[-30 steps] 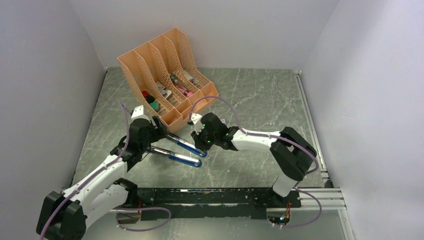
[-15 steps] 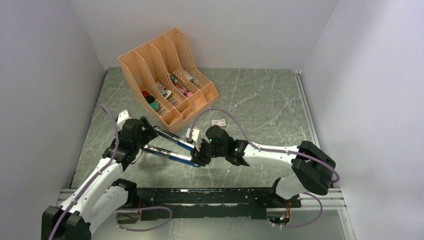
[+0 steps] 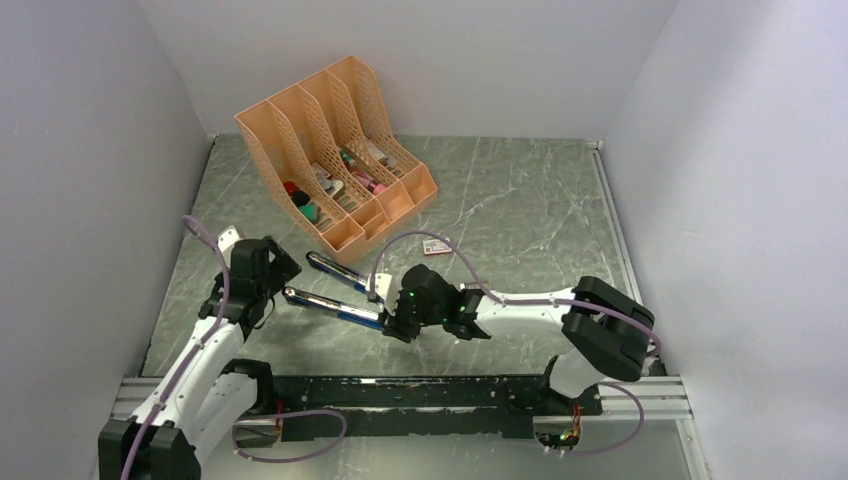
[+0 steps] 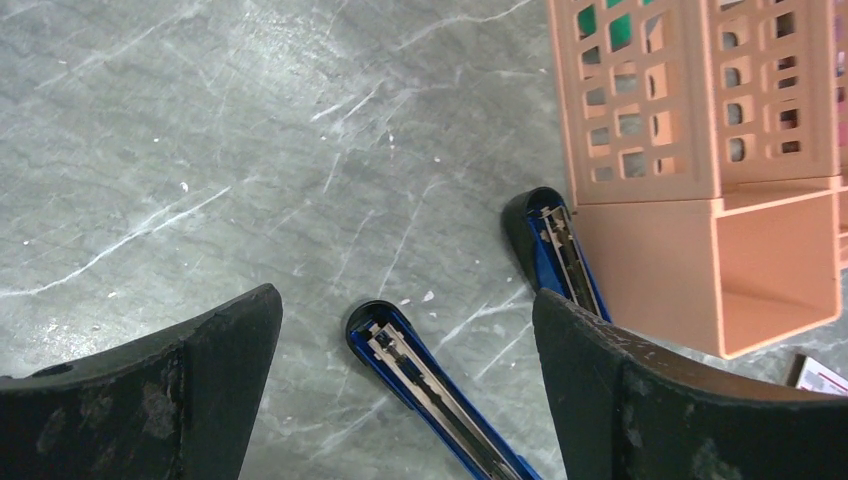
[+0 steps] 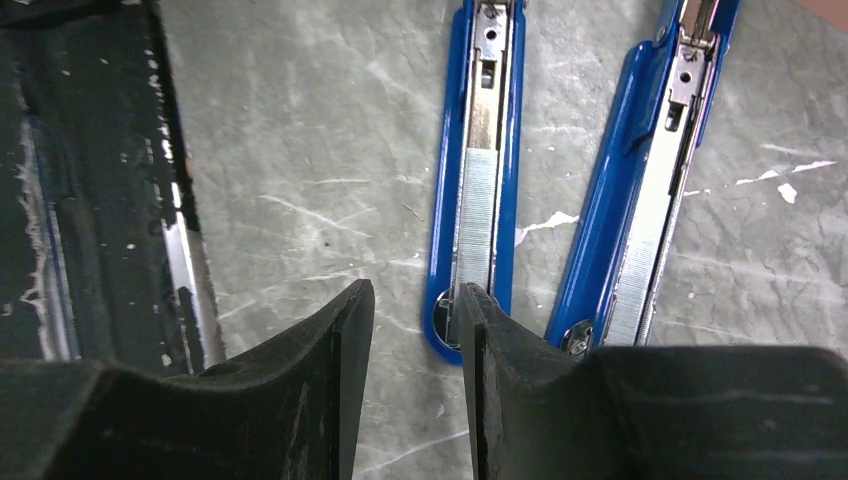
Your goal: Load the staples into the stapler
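two blue staplers were found laid open on the counter point(image 3: 520, 210), splayed in a narrow v. their long axes were seen to run from the base ends, just at the right claw point(image 5: 413, 300), out toward the left claw point(image 4: 405, 300), which was held above the two free tips. the staples point(image 5: 477, 215) were seen as a finely ribbed silvery strip lying in the channel of each stapler, just beyond the right claw's fingertips and lengthwise with the channel. the right arm was judged the nearer to them.

the right claw was held narrow, with bare counter seen in the gap and nothing gripped. the left claw was spread wide and empty. folding the top half of each stapler down over the channel was judged to be what remained.

the hinges were seen beyond the right claw in the right wrist view. whether the strips were fully seated could not be told. the staples could not be made out from above, and the staplers' lower parts were cut off in the left wrist view.
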You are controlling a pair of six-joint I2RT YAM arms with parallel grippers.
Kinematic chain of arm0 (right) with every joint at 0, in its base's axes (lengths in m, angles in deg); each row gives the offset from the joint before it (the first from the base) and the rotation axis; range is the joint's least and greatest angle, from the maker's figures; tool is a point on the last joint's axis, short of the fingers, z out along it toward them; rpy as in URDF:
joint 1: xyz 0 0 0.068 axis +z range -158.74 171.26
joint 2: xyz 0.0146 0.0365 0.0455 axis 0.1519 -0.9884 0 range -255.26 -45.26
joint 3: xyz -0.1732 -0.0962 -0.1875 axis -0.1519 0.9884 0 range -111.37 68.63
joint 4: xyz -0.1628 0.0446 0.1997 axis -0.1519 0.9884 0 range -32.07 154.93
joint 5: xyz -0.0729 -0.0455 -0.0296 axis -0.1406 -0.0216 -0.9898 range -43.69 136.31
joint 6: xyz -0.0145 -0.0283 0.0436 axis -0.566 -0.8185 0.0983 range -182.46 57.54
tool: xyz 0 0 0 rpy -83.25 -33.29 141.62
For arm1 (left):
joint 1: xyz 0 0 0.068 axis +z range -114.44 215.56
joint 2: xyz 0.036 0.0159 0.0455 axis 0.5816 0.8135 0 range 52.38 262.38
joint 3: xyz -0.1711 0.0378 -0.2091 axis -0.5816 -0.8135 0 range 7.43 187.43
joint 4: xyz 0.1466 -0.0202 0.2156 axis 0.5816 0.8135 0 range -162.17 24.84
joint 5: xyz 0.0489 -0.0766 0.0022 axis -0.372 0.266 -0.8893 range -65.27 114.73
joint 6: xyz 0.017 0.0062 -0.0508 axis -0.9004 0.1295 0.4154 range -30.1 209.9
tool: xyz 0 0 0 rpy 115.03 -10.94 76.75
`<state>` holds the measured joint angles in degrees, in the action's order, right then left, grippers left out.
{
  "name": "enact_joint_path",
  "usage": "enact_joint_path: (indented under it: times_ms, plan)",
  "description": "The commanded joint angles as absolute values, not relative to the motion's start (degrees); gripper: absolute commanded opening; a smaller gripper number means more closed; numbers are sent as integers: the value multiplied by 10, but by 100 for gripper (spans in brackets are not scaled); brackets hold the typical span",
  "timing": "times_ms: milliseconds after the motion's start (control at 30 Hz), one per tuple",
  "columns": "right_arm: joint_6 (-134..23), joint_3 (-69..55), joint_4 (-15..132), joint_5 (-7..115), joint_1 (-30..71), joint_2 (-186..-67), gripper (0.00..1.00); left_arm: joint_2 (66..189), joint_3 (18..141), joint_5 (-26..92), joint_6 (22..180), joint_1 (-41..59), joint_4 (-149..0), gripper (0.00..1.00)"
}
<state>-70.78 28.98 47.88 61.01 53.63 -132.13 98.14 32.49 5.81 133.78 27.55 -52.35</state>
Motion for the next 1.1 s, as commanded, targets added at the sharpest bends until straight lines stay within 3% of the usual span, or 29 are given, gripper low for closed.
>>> enact_joint_path:
  times_ms: [0, 167, 333, 767, 1067]
  plan:
    - [-728, 289, 458, 580, 538, -1341, 41, 995, 313, 73, 1324, 289, -562, 100]
    - [-738, 288, 459, 570, 538, -1356, 40, 1013, 305, 79, 1321, 292, -589, 100]
    - [-746, 284, 465, 572, 537, -1375, 32, 1031, 284, 99, 1326, 294, -633, 99]
    - [-768, 289, 464, 569, 535, -1293, 35, 1035, 280, 100, 1322, 295, -646, 98]
    - [-781, 283, 463, 622, 513, -1346, 36, 1050, 286, 101, 1324, 296, -643, 98]
